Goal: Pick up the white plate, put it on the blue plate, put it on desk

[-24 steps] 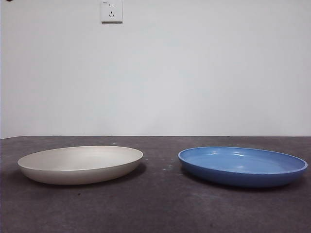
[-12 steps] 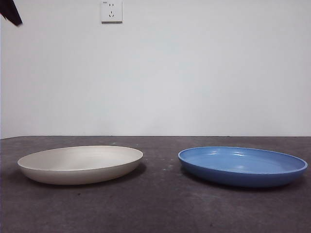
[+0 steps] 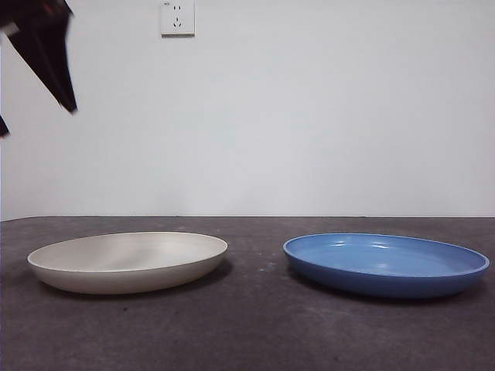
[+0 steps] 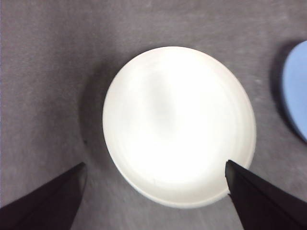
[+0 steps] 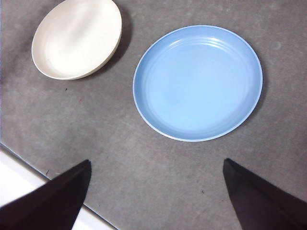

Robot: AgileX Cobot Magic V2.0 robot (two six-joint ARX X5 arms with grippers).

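The white plate (image 3: 128,263) lies on the left of the dark grey desk (image 3: 255,332), and the blue plate (image 3: 387,264) lies to its right with a gap between them. My left gripper (image 3: 37,116) comes in at the upper left of the front view, high above the white plate. In the left wrist view, the left gripper (image 4: 154,164) is open and empty over the white plate (image 4: 177,124), with the blue plate (image 4: 297,91) at the edge. My right gripper (image 5: 156,161) hangs open and empty, well above the blue plate (image 5: 197,81) and the white plate (image 5: 76,38).
A white wall with a socket (image 3: 177,17) stands behind the desk. The desk's near edge (image 5: 19,187) shows as a pale strip in the right wrist view.
The left gripper has come down into the front view's upper left corner, from a small black tip to a large dark shape. Both plates lie where they were.
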